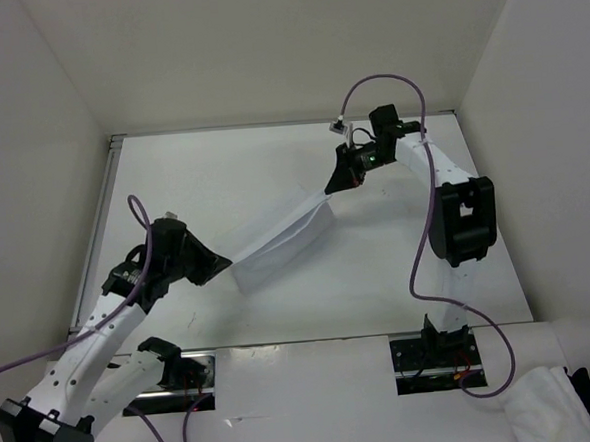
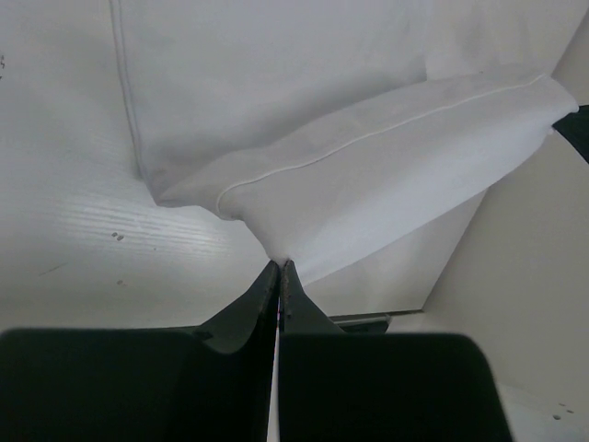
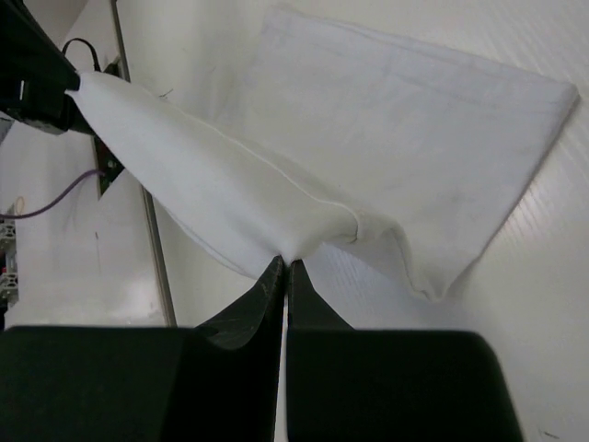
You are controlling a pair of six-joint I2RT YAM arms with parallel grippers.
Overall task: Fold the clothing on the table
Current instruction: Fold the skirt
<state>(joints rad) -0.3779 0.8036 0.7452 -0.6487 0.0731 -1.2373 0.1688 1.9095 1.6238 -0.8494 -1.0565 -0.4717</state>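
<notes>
The cloth [image 1: 281,244] is lifted along one edge, the rest lying on the table [image 1: 222,175]. One corner is pinched by the left gripper [image 1: 221,265], the other by the right gripper [image 1: 329,187]. That edge should be carried taut and level above the table, so the edges meet squarely.

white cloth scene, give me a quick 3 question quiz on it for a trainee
1. True or false: the left jaws and the right jaws are each shut on the white cloth.
2. The cloth's gripped edge is: A) flat on the table, B) raised and stretched between the two arms, C) bunched against the back wall.
3. Fill in: in the top view, a separate white fabric bundle sits at the near ___ corner.
Key: 1 true; 2 B; 3 right.
</notes>
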